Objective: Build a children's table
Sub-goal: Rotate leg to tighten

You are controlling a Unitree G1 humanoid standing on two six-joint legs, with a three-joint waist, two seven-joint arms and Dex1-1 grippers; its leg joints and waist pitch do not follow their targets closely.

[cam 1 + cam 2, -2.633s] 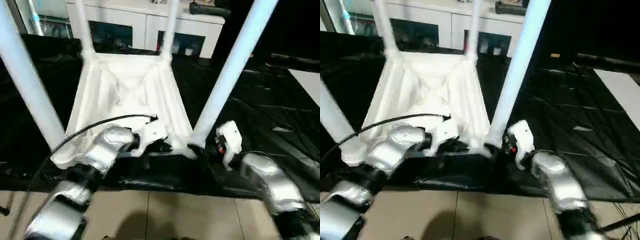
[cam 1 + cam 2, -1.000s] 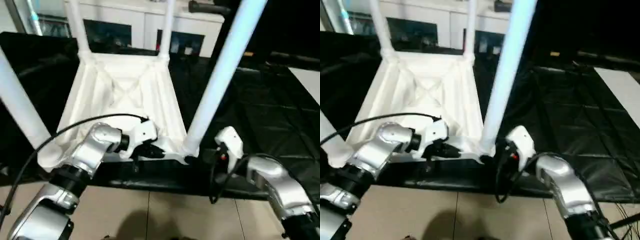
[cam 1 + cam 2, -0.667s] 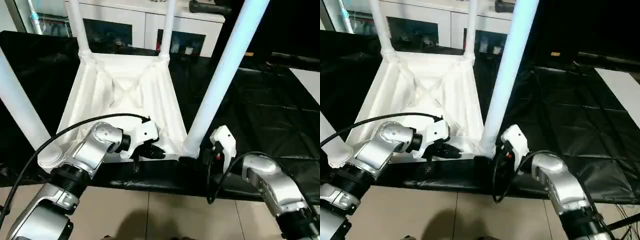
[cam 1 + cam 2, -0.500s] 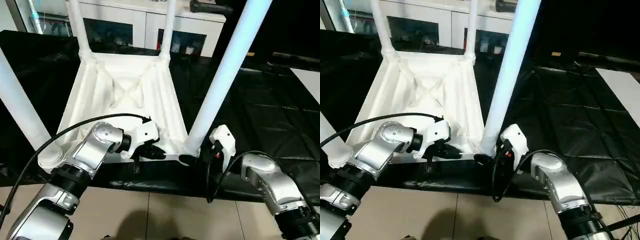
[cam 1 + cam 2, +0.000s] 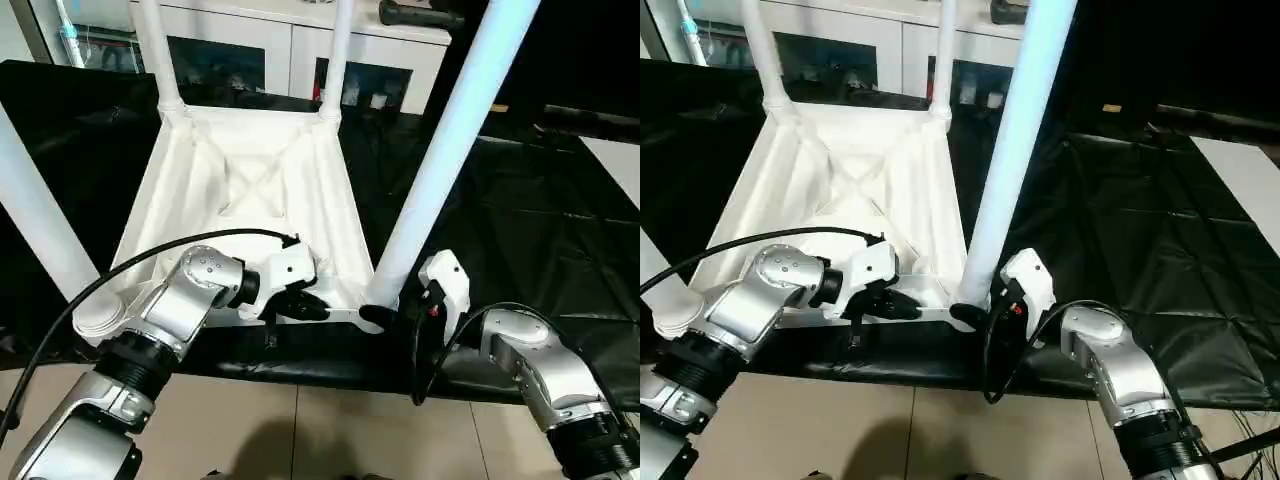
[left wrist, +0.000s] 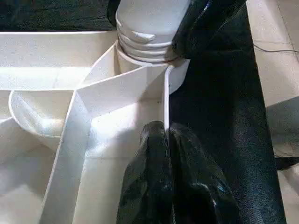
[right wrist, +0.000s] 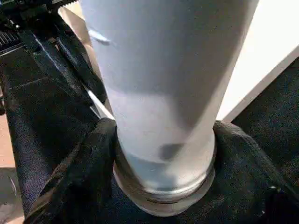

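Right wrist view puts the near-right leg [image 7: 159, 93] squarely between your right gripper's [image 7: 161, 149] two black fingers [image 7: 79, 163], low on the tube just above its threaded end. The fingers flank the leg on both sides; I cannot tell whether they press it or merely stand beside it. The leg's long axis rises steeply up and away from the corner socket, leaning slightly, so any twist you give it must run around that axis, not across it.

In the left eye view the tabletop [image 5: 250, 200] lies upside down on the black sheet [image 5: 520, 230], ribs up, with all four legs standing in its corners. Your right gripper [image 5: 385, 315] is at the base of that near-right leg [image 5: 440, 160], forearm coming in low from the right, wrist bent inward toward the corner.

Your left gripper [image 6: 166, 154] has its fingers pressed together, pinching the thin near rim wall of the tabletop [image 6: 117, 93], just beside the same corner socket. It looks set to steady the top while the right, plainly the nearer to the leg, works it.
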